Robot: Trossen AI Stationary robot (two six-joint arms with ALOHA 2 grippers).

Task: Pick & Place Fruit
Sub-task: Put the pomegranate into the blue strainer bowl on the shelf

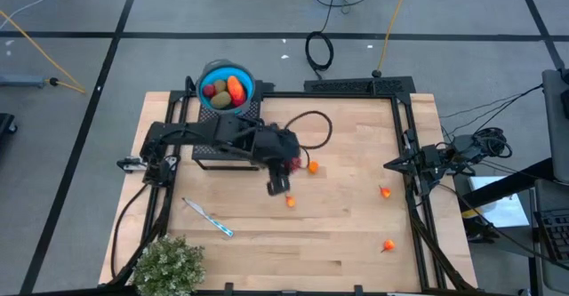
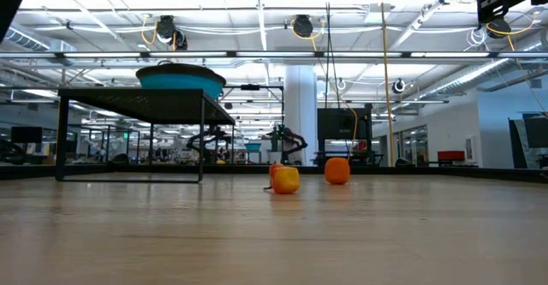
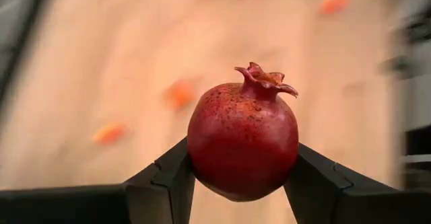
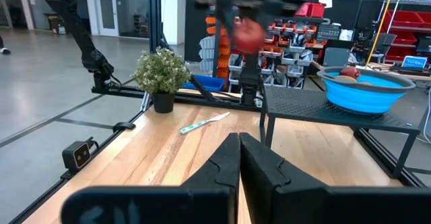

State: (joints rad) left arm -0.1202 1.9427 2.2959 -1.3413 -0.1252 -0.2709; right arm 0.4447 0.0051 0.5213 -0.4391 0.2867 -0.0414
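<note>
A pale wooden bench [image 1: 347,234] with a dark frame stands on a grey floor crossed by cables, and behind it the low view shows a long hall of ceiling lights and other work stations. At the back of the bench a blue bowl [image 1: 226,84] sits on a black mesh stand [image 2: 145,105] and already holds several fruits, olive-brown ovals and a longer red-orange piece among them. The left hand [image 1: 279,186] hangs above the boards just in front of that stand, grasping a dark red pomegranate [image 3: 243,140] between its two fingers [image 3: 168,180], clear of the surface. The step in hand looks like the carry: the fruit is lifted and the next move calls for raising it over the rim of the bowl and releasing it there without knocking the stand. Five small orange pieces remain loose on the bench, three [image 1: 313,166] [image 1: 291,202] near the left hand and two [image 1: 385,191] [image 1: 388,245] well away from the bowl toward the right side. The right hand [image 4: 240,155] waits at the right edge of the bench, clenched and empty. A blue-and-white stick [image 1: 208,217] and a bushy green plant [image 1: 169,265] lie near the front left corner
</note>
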